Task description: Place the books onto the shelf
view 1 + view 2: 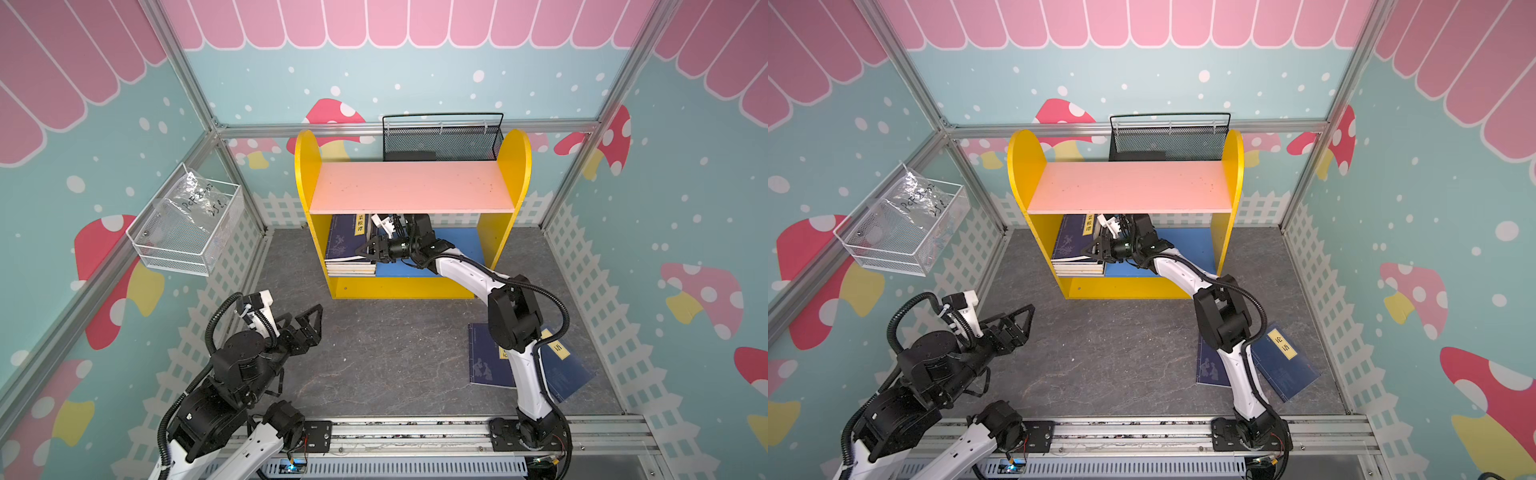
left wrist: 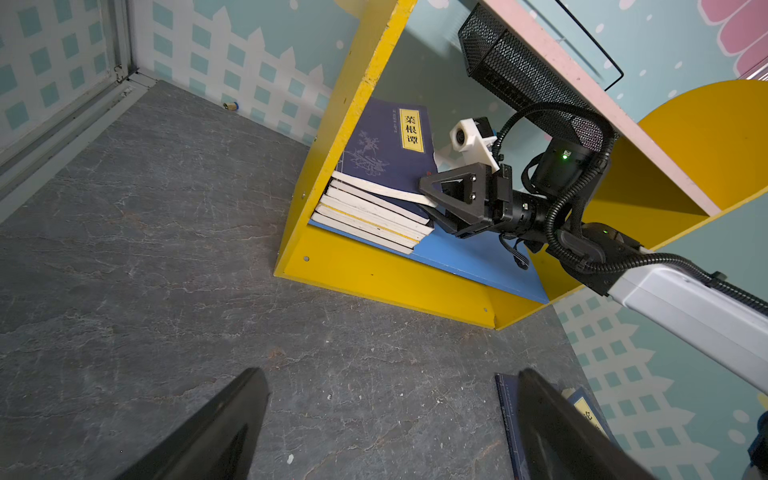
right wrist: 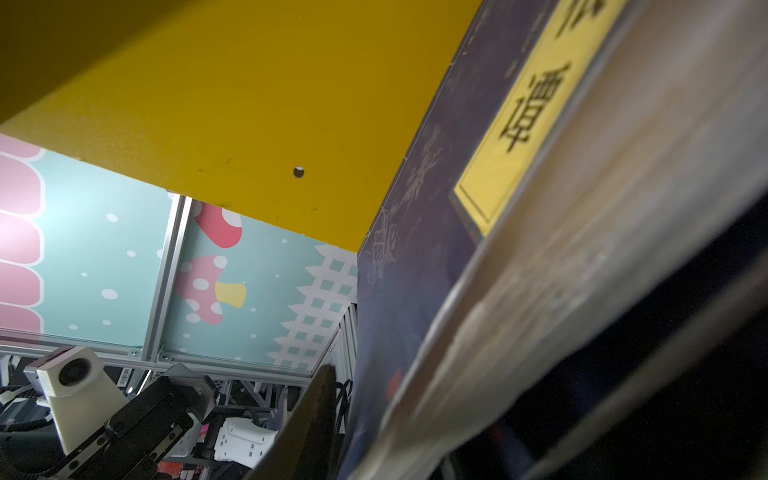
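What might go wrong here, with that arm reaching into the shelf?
The top book lies tilted on the pile, its edge between the right gripper's jaws; backing out might drag it off the shelf. Two books on the floor lie partly under that arm, so reaching them may be awkward.

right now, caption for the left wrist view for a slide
right end effector at the tilted top navy book, stacked on the lower tier of the shelf

Matt painted shelf (image 1: 515, 174), paper-paged books (image 1: 345, 239).
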Available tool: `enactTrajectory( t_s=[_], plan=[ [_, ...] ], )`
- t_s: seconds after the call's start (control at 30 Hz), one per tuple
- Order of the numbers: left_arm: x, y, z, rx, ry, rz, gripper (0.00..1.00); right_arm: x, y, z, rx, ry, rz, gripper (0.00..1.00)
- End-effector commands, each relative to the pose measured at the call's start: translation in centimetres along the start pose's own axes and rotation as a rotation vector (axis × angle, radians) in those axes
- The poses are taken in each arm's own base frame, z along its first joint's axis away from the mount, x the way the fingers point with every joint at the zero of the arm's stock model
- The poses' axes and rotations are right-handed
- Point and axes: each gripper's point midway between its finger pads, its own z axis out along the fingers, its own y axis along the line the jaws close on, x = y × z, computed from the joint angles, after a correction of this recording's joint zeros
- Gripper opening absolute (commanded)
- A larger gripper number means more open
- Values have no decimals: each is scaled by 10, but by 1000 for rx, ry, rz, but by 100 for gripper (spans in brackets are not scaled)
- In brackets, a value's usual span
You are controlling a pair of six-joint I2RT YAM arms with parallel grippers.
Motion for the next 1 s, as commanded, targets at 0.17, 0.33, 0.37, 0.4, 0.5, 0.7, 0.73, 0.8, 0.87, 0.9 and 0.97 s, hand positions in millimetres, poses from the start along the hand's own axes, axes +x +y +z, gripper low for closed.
enactTrajectory(
  t_s=[0.17,0.33,0.37,0.4,0.5,0.7,0.73,0.8,0.87,0.9,0.97],
  plan=[
    [-1,4,1,-14,-18,-4,95,-20,47,-17,13,-69,-126,48],
    [-1,4,1,-13,-18,-3,95,-23,56,-32,69,-117,-156,53],
    [-1,4,1,-14,-18,-3,95,-22,57,-34,78,-124,-160,53],
    [-1,4,1,-13,-19,-3,95,-22,59,-38,90,-134,-163,54],
    [-2,4,1,-17,-21,-1,95,-20,61,-47,127,-159,-173,55],
    [-3,3,3,-23,-15,7,95,-11,74,-65,154,-183,-210,59],
    [-2,2,4,-22,-11,11,95,-9,74,-68,166,-189,-214,60],
    [-2,0,6,-19,-2,20,95,-4,74,-75,194,-200,-224,60],
    [1,-2,8,-9,14,33,95,1,71,-83,231,-215,-230,60],
    [2,-6,9,7,24,40,95,5,70,-89,252,-223,-235,60],
    [5,-12,11,44,32,40,95,13,64,-100,306,-240,-236,61]
  ],
)
